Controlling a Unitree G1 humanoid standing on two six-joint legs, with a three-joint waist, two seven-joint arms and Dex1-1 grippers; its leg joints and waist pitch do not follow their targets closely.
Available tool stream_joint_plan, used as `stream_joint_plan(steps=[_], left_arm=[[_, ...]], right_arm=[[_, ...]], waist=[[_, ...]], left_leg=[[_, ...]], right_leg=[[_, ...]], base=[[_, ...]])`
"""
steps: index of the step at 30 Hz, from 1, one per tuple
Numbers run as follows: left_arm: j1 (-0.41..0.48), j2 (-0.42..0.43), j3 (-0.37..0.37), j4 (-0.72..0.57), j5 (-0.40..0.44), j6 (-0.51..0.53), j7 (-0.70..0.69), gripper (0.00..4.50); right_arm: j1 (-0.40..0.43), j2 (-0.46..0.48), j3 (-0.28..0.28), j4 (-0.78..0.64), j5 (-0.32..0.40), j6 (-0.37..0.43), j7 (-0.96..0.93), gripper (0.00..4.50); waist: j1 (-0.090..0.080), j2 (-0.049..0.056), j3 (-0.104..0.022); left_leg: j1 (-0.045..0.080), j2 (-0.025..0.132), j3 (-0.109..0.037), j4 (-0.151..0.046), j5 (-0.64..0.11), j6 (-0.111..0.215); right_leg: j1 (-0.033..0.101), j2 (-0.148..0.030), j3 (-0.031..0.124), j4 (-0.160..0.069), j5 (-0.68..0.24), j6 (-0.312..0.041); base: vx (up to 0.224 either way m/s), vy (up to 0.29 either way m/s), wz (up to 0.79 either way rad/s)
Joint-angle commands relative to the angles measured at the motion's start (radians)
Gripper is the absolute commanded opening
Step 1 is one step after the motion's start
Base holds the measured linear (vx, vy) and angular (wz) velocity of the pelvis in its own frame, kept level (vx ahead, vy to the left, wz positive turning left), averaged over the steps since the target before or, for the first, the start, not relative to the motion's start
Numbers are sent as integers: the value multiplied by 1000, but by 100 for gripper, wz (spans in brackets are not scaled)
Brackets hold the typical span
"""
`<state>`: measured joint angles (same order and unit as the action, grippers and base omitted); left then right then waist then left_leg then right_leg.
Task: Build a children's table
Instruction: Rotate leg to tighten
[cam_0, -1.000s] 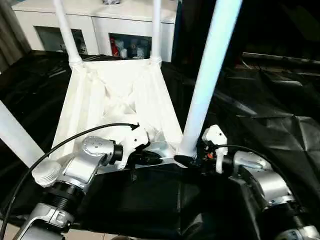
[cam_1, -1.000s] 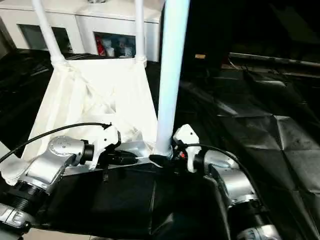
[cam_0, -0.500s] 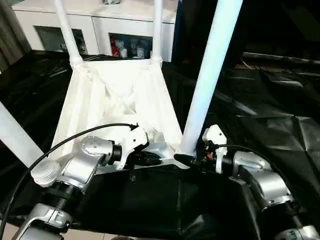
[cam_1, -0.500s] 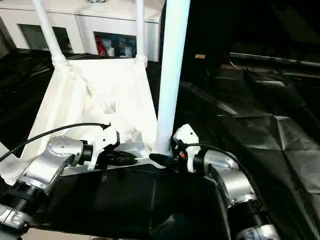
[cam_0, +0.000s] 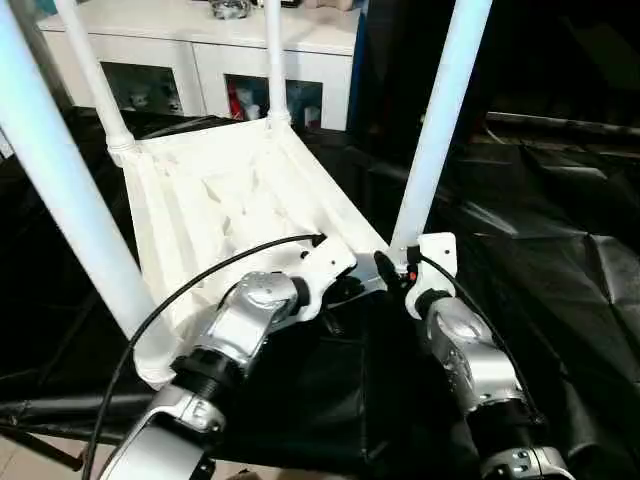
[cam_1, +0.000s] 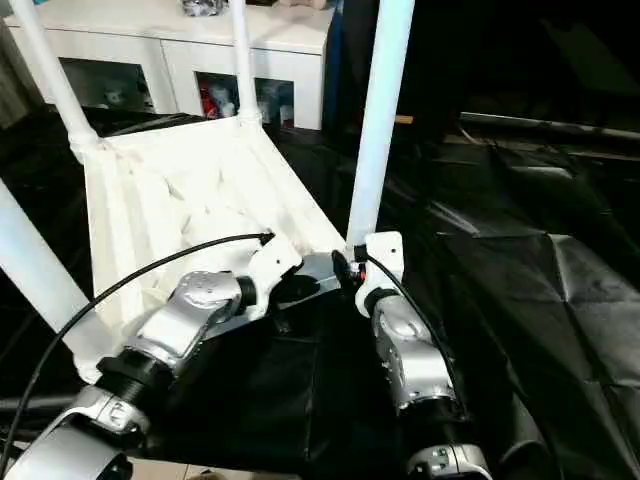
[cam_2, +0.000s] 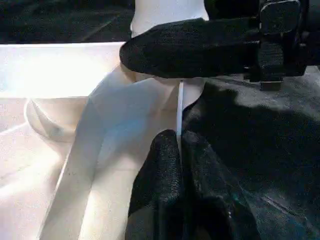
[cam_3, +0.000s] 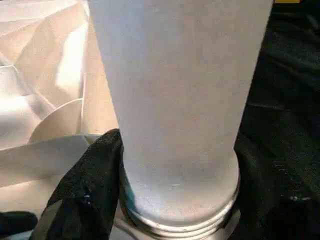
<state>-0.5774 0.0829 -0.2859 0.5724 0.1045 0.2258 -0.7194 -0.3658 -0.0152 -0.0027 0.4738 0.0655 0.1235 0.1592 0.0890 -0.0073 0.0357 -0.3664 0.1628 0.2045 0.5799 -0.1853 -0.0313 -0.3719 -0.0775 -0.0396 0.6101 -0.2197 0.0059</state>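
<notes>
While the children's table (cam_0: 230, 200) lies upside down on the black-covered worktop (cam_0: 560, 250), its four white legs stand up from the corner sockets. The near-right leg (cam_0: 440, 120) rises just in front of the robot, and the two grippers meet at its foot.

The right gripper (cam_0: 392, 272) sits at the base of this leg. In the right wrist view one black finger (cam_3: 87, 195) lies against the side of the tube (cam_3: 175, 100), just above the threaded ring where it enters the socket. The second finger shows at the other side of the tube, so the jaws seem to stand around the leg, but I cannot tell how firmly they press on it.

The left gripper (cam_0: 345, 292) is at the near rim of the table top, just beside the same corner. In the left wrist view its two black fingers (cam_2: 160, 185) are pressed together on the thin white edge (cam_2: 179, 110) of the rim, which stands between them. The right gripper's finger (cam_2: 200, 47) crosses close above, in front of the leg.

The near-left leg (cam_0: 70, 190) stands tall at the robot's left, and the two far legs (cam_0: 95, 75) rise at the far corners. Behind the worktop is a white cabinet (cam_0: 220, 50) with small things on its shelves.
</notes>
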Motion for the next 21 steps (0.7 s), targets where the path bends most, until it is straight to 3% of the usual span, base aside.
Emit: stream_joint_plan(steps=[1, 2, 4, 7, 9, 11, 14, 20, 21], left_arm=[[8, -30, -2, 22, -21, -27, 22, 0], [11, -25, -1, 16, -24, -27, 6, 0], [24, -6, -1, 1, -29, -40, -29, 0], [50, 34, 10, -27, -69, -52, -110, 0], [63, 60, 8, -36, -82, -69, -159, 0], [91, 110, 12, -65, -113, -87, -252, 0], [117, 160, 23, -106, -151, -78, -344, 0], [151, 234, 28, -149, -192, -53, -467, 0], [154, 238, 30, -151, -195, -54, -469, 0]], right_arm=[[10, 15, 73, 4, -32, -8, 66, 274], [11, 8, 77, -4, -34, -19, 81, 330], [10, -10, 87, -21, -26, -27, 135, 346], [2, -45, 78, -52, 47, 10, 258, 378], [2, -80, 94, -74, 67, 50, 330, 387], [25, -178, 167, -149, 75, 106, 499, 399], [56, -273, 221, -222, 82, 120, 649, 410], [64, -326, 209, -242, 112, 126, 765, 410], [63, -327, 207, -241, 114, 126, 769, 410]], waist=[[-6, -15, -42], [-5, -16, -42], [-5, -17, -43], [-7, -18, -43], [-9, -16, -43], [-10, -19, -41], [-10, -18, -41], [-11, -17, -40], [-10, -21, -40]], left_leg=[[17, 72, -37, -76, -232, 7], [16, 72, -37, -76, -227, 11], [10, 71, -37, -74, -204, 27], [7, 71, -38, -72, -192, 47], [8, 73, -37, -72, -188, 54], [6, 72, -38, -71, -181, 61], [8, 75, -35, -71, -188, 64], [12, 79, -36, -74, -205, 49], [11, 79, -36, -73, -198, 49]], right_leg=[[14, -82, 50, -89, -217, -160], [15, -82, 49, -88, -213, -160], [20, -83, 48, -85, -193, -166], [26, -83, 46, -81, -171, -179], [23, -82, 46, -82, -172, -185], [27, -78, 44, -82, -173, -186], [23, -80, 45, -82, -181, -188], [16, -80, 46, -79, -195, -214], [18, -81, 46, -76, -181, -220]], base=[[0, 0, 0], [0, 0, 0], [0, 0, 0], [0, 0, 0], [0, 0, 0], [0, 0, 0], [0, 0, 0], [0, 0, 0], [0, 0, 0]])
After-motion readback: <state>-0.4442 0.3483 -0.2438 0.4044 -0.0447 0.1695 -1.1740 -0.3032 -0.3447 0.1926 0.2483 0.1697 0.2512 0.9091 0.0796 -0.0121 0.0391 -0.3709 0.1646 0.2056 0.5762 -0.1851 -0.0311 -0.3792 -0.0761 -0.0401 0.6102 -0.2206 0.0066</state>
